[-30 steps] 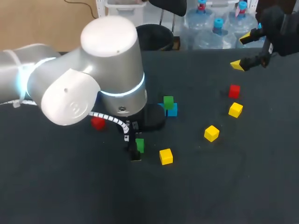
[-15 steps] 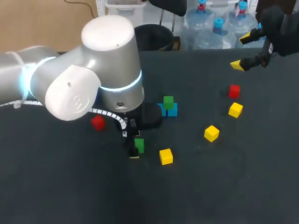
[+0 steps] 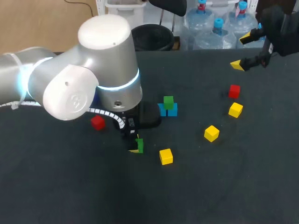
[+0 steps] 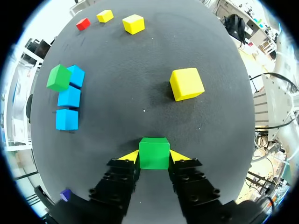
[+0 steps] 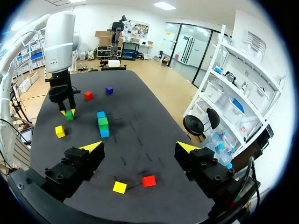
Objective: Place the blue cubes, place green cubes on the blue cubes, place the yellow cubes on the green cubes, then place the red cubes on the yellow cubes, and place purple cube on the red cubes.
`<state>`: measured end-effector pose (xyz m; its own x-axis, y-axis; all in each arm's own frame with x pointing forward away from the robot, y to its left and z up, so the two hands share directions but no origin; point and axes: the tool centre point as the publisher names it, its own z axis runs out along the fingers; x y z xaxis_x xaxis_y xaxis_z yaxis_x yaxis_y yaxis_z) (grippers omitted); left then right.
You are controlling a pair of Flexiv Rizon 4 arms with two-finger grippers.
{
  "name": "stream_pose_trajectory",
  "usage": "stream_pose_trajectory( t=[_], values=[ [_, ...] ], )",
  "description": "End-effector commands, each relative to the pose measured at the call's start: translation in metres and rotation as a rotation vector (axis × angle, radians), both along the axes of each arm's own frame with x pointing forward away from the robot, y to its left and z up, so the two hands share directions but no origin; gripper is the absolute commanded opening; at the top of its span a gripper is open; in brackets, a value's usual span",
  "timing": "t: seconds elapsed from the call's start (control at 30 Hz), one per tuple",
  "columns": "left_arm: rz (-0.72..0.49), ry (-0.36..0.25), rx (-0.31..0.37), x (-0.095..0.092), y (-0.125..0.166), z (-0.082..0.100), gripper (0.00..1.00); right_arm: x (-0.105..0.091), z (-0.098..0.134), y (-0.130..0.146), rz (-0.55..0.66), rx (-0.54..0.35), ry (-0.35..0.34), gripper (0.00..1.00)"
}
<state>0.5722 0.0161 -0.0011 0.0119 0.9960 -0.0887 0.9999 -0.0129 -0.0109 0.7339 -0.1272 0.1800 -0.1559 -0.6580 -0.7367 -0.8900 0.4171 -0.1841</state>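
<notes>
Pinches green cube [image 4: 154, 153] in left gripper [image 4: 154, 157], likely for a bare blue cube [image 4: 67, 119]; holds right gripper [image 5: 139, 147] spread, clear at table's [image 4: 140, 70] far right corner.

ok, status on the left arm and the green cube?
Left gripper shut on green cube. Right gripper open, empty, off to the side. Second green cube already on blue cubes. Yellow cube nearby, clear.
</notes>
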Motion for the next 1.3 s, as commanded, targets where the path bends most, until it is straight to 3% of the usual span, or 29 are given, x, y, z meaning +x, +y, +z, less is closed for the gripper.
stream_pose_trajectory(
  t=[0.03,0.1,0.2,0.33,0.47,0.87,1.3],
  values=[
    [0.046,0.017,0.02,0.007,0.004,0.017,0.0,0.001,-0.001,0.0,0.001,0.001,0.0,1.0],
    [0.08,0.032,0.051,0.013,0.005,0.024,0.0,0.001,-0.001,0.0,0.001,0.001,0.0,1.0],
    [0.161,0.053,0.033,0.026,0.001,0.043,0.0,0.001,-0.001,0.0,0.001,0.001,0.0,1.0],
    [0.179,0.01,0.044,0.044,-0.007,0.073,0.0,0.001,-0.001,0.0,0.001,0.001,0.0,1.0],
    [0.182,0.01,0.044,0.053,-0.013,0.086,0.0,0.001,-0.001,0.0,0.001,0.001,0.0,1.0],
    [0.143,-0.016,0.06,0.079,-0.032,0.083,0.0,0.001,-0.001,0.0,0.001,0.001,0.0,1.0],
    [0.142,-0.051,0.075,0.108,-0.04,0.065,0.0,0.001,-0.001,0.0,0.001,0.001,0.0,1.0]
  ],
)
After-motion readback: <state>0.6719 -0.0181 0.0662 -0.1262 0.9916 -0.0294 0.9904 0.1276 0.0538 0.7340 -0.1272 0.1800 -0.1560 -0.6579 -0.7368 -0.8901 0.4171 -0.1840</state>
